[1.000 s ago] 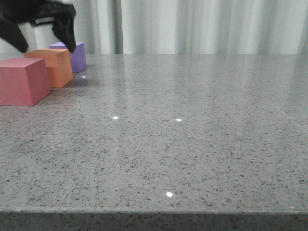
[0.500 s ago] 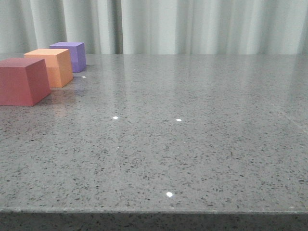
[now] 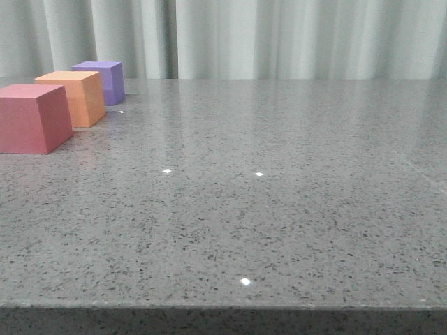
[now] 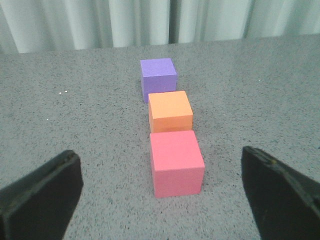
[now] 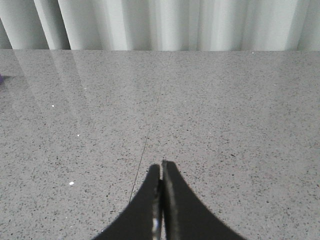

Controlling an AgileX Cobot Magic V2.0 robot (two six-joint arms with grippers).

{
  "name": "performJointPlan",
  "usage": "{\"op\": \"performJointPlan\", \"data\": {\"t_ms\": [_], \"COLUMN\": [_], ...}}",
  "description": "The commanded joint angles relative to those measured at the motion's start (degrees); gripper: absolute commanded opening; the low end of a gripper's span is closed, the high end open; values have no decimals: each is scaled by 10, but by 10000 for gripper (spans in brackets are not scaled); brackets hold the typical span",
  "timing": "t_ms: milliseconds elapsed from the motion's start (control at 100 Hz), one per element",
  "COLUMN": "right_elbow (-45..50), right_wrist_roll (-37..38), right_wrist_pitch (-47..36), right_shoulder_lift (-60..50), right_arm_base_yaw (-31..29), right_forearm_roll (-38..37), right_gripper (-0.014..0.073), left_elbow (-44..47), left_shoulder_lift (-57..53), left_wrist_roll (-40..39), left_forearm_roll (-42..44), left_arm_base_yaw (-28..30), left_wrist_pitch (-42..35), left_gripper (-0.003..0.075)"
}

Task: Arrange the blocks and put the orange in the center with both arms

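Three cubes stand in a line on the grey speckled table at the far left of the front view: pinkish-red cube (image 3: 31, 117) nearest, orange cube (image 3: 75, 96) in the middle, purple cube (image 3: 103, 80) farthest. In the left wrist view the pinkish-red cube (image 4: 176, 162), orange cube (image 4: 170, 111) and purple cube (image 4: 158, 78) stand close together in a row. My left gripper (image 4: 160, 192) is open wide and empty, its fingers apart on either side of the pinkish-red cube and back from it. My right gripper (image 5: 161, 167) is shut and empty over bare table. Neither arm shows in the front view.
Pale curtains (image 3: 279, 38) hang behind the table's far edge. The table's front edge (image 3: 223, 306) runs along the bottom of the front view. A thin seam (image 5: 147, 140) crosses the tabletop near my right gripper.
The left gripper, which hung over the orange and purple cubes a second ago, has left the front view. The three cubes have not moved.
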Motion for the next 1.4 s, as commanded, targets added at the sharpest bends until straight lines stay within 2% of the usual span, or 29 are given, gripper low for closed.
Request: {"op": "performJointPlan", "data": {"t_ms": [0,130,380,1170,1260,1390], "right_elbow": [-15,-15,-15,-15,-15,-15], "right_wrist_roll": [0,0,0,0,0,0], "right_wrist_pitch": [-40,-40,-40,-40,-40,-40], "right_shoulder_lift": [0,0,0,0,0,0], "right_arm_base_yaw": [-4,-4,-4,-4,-4,-4], "right_forearm_roll": [-12,-12,-12,-12,-12,-12], "right_gripper": [-66,-66,-66,-66,-66,-66], "left_elbow": [14,56,94,96,110,151], "left_shoulder_lift": [-51,-117,-187,-187,-192,-220], "left_wrist_roll": [-12,-12,-12,-12,-12,-2], "left_forearm_roll": [1,3,7,8,8,-3], "left_arm_base_yaw": [1,1,1,1,1,17], "left_wrist_pitch": [-50,-50,-50,-52,-89,-183], "left_gripper": [545,417,-22,-19,-19,-19]}}
